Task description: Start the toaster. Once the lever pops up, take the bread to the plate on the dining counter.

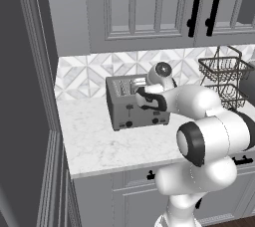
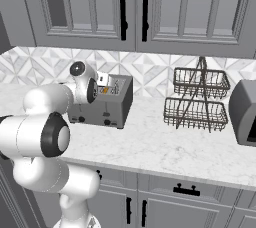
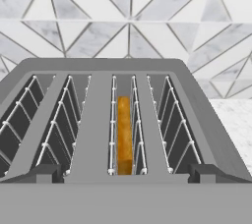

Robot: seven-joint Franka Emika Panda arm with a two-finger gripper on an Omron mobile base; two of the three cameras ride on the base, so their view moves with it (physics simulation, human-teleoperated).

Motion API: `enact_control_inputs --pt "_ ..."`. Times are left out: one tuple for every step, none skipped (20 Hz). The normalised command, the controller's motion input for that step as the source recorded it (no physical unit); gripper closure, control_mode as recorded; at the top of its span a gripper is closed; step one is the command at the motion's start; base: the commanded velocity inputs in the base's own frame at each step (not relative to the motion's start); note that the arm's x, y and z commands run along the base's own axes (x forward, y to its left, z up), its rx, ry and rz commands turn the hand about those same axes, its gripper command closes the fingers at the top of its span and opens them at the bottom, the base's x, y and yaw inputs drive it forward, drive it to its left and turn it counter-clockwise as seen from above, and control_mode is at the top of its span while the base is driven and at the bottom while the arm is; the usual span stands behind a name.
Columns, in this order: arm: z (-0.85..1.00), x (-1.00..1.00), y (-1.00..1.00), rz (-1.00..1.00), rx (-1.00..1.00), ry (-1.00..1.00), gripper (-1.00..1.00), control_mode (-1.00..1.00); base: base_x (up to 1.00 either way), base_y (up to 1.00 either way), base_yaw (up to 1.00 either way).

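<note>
From the left base view, the toaster stands on the counter by the tiled wall, the arm's hand above its right half. From the right base view, orange bread peeks from a slot. The hand view looks down the slots: bread sits in the third from left, and the gripper is spread wide, holding nothing. The slice looks light, stiff and crumbly, so pinch its top edge across the flat faces.

Base views flank the toaster; hand view looks down closely.
</note>
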Motion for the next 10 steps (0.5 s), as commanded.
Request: enact_control_inputs --pt "0.0 0.0 0.0 0.0 0.0 0.0 -1.0 -1.0 0.0 0.0 0.0" --pt "0.0 0.0 0.0 0.0 0.0 0.0 -1.0 -1.0 0.0 0.0 0.0" --pt "0.0 0.0 0.0 0.0 0.0 0.0 -1.0 -1.0 0.0 0.0 0.0" --pt "0.0 0.0 0.0 0.0 0.0 0.0 -1.0 -1.0 0.0 0.0 0.0" --pt "0.0 0.0 0.0 0.0 0.0 0.0 -1.0 -1.0 0.0 0.0 0.0" --pt "0.0 0.0 0.0 0.0 0.0 0.0 -1.0 -1.0 0.0 0.0 0.0" --pt "0.0 0.0 0.0 0.0 0.0 0.0 -1.0 -1.0 0.0 0.0 0.0" --pt "0.0 0.0 0.0 0.0 0.0 0.0 -1.0 -1.0 0.0 0.0 0.0" --pt "0.0 0.0 0.0 0.0 0.0 0.0 -1.0 -1.0 0.0 0.0 0.0" --pt "0.0 0.0 0.0 0.0 0.0 0.0 -1.0 -1.0 0.0 0.0 0.0"
